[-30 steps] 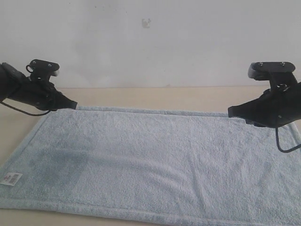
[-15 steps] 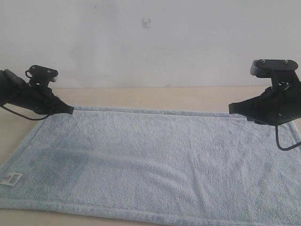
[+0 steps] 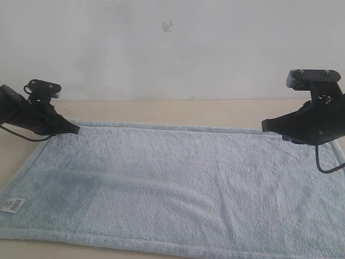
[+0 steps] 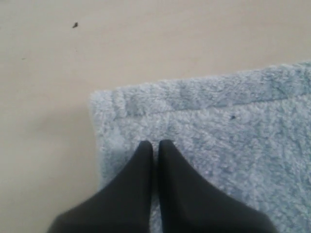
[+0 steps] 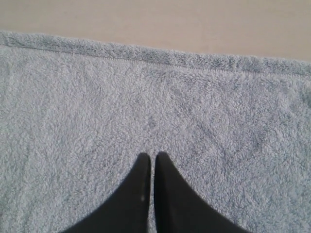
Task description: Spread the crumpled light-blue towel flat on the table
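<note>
The light-blue towel (image 3: 178,183) lies spread out flat on the beige table (image 3: 161,110), its white label (image 3: 13,204) at the near left corner. My left gripper (image 3: 75,129) is shut, its tips over the towel's far left corner (image 4: 218,126), with nothing visible between the fingers (image 4: 154,143). My right gripper (image 3: 264,128) is also shut, hovering over the far right part of the towel (image 5: 146,87), a little inside the hemmed far edge, its tips (image 5: 153,155) pinching no cloth. The towel's near right part runs out of the exterior view.
A white wall (image 3: 172,48) rises behind the table. Bare tabletop shows beyond the towel's far edge (image 5: 170,24) and to the left of its corner (image 4: 48,73). Black cables hang from both arms.
My left gripper has slid left along the towel's far edge toward the corner and dropped slightly. The right gripper and the towel have stayed nearly still.
</note>
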Tool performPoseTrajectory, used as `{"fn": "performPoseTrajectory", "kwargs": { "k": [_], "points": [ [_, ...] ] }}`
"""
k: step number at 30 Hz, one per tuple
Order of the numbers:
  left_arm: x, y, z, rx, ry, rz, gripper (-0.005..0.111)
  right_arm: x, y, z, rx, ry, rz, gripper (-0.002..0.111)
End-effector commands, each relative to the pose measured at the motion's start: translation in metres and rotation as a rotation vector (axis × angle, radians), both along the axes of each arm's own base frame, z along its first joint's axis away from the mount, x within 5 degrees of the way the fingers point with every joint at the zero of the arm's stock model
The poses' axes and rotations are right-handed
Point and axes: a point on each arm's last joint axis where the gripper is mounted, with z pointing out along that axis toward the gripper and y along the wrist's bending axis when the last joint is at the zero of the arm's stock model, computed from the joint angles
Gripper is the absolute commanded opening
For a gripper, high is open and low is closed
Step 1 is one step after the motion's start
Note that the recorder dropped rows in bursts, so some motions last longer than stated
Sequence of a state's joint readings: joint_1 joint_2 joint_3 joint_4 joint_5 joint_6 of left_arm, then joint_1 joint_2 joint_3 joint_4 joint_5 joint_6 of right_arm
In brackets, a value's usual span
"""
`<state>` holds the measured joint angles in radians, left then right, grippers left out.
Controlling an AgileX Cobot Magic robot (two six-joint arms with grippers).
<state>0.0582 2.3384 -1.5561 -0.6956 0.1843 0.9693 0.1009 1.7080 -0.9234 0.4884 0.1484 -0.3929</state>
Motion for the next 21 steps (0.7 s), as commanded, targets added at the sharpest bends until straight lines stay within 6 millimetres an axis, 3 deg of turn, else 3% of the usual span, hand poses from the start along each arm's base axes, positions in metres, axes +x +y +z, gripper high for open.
{"fn": "performPoseTrajectory", "kwargs": {
  "k": [1, 9, 13, 16, 21],
  "points": [
    [0.000, 0.017, -0.005, 0.002, 0.000, 0.045, 0.004, -0.002, 0.000, 0.003, -0.002, -0.007, 0.006, 0.003],
    [-0.001, 0.030, -0.002, -0.001, -0.002, 0.071, 0.004, -0.001, 0.000, 0.004, -0.006, -0.017, 0.003, 0.003],
    [0.000, 0.024, 0.019, -0.004, -0.036, 0.054, 0.004, 0.006, -0.007, 0.010, -0.077, -0.122, 0.003, 0.003],
    [0.000, 0.023, 0.041, 0.001, -0.080, 0.048, 0.004, 0.009, -0.022, 0.010, -0.097, -0.143, -0.037, 0.003],
    [-0.004, 0.019, 0.075, -0.019, -0.114, 0.021, 0.004, 0.018, -0.066, -0.004, -0.092, -0.062, -0.136, 0.003]
  ]
}}
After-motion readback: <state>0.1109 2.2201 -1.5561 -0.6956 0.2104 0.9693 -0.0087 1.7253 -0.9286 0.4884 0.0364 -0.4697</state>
